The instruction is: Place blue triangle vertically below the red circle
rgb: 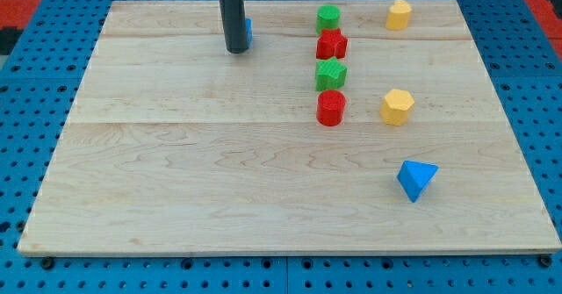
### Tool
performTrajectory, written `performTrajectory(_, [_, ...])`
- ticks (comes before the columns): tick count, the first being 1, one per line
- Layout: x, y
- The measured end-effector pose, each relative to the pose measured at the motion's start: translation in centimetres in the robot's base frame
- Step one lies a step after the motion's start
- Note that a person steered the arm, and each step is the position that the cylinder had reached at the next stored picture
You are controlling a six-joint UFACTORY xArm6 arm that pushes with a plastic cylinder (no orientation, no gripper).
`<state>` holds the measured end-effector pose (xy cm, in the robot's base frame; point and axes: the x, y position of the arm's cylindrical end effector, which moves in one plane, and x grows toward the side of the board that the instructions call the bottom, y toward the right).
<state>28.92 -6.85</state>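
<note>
The blue triangle (416, 179) lies at the view's lower right of the wooden board (176, 171). The red circle (331, 107) stands near the middle right, up and to the left of the triangle. My tip (236, 49) rests on the board near the view's top, left of centre, far from both. A blue block (248, 32) is mostly hidden behind the rod, touching or very close to it; its shape cannot be made out.
Above the red circle runs a column: a green block (331, 75), a red star (332, 44), a green circle (328, 17). A yellow block (399, 15) sits at the top right and a yellow hexagon (397, 106) right of the red circle.
</note>
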Motion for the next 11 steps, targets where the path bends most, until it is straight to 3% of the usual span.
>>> performTrajectory(1, [0.7, 0.1])
performTrajectory(3, [11.8, -1.8])
performTrajectory(4, [17.4, 1.2])
performTrajectory(6, [18.2, 22.8])
performTrajectory(7, [23.1, 27.3])
performTrajectory(9, [23.8, 18.7])
performTrajectory(11, [26.6, 14.2])
